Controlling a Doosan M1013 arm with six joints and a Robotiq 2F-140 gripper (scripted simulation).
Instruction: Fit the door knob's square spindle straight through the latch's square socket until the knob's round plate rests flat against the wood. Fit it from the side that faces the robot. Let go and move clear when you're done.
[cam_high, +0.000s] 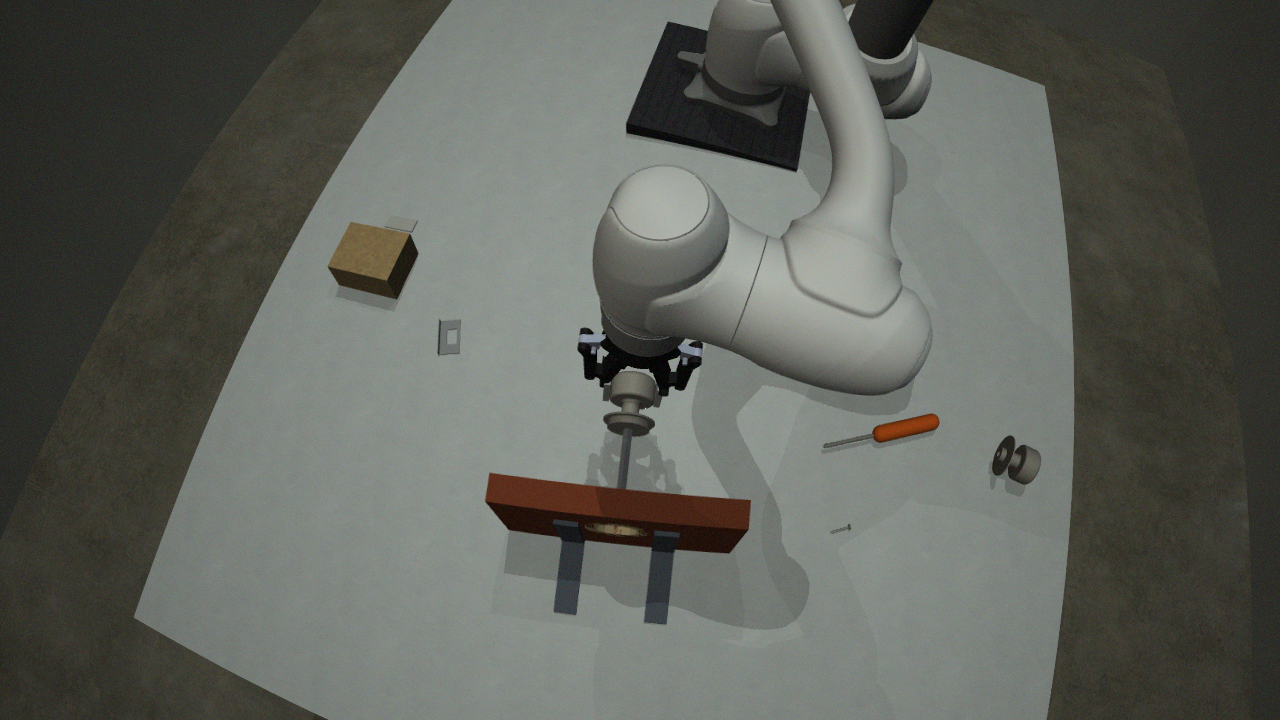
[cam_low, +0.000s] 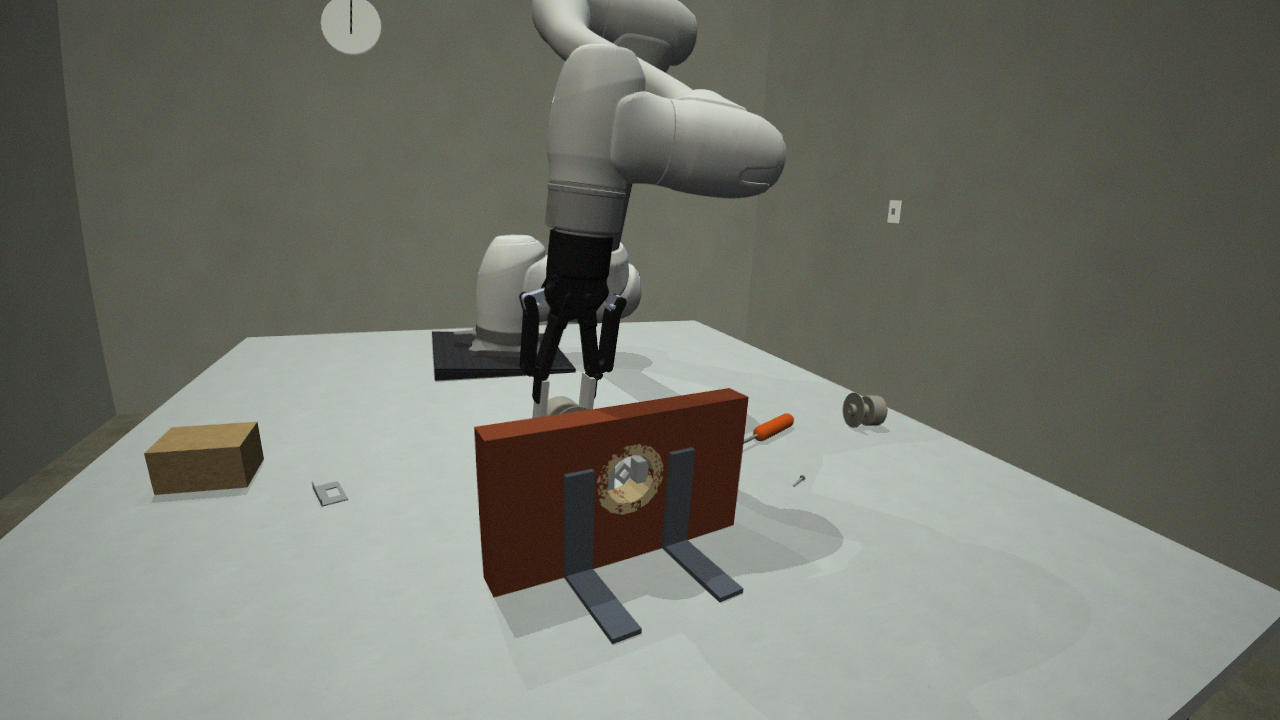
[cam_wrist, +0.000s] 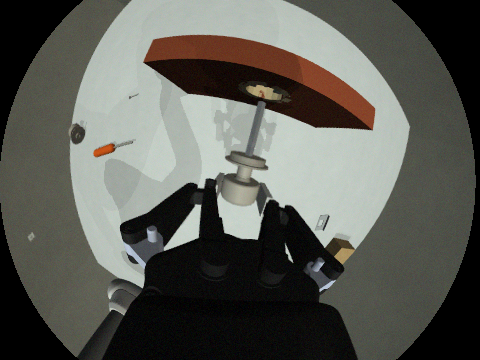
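Note:
A red-brown wooden door panel (cam_high: 617, 515) stands upright on two grey brackets, with a round hole holding the latch's square socket (cam_low: 632, 474). My gripper (cam_high: 636, 386) is shut on the beige door knob (cam_high: 632, 391) on the robot's side of the panel. The knob's round plate (cam_high: 630, 420) stands clear of the wood. Its grey square spindle (cam_high: 622, 461) lies level and points at the panel; its tip reaches the hole in the wrist view (cam_wrist: 259, 107). In the exterior view the panel (cam_low: 612, 491) hides most of the knob (cam_low: 562, 405).
A second knob (cam_high: 1016, 460) lies at the right, with an orange-handled screwdriver (cam_high: 884, 431) and a small screw (cam_high: 840, 529) nearby. A cardboard box (cam_high: 372, 258) and a small square plate (cam_high: 449, 335) lie at the left. The robot's black base (cam_high: 723, 95) is at the back.

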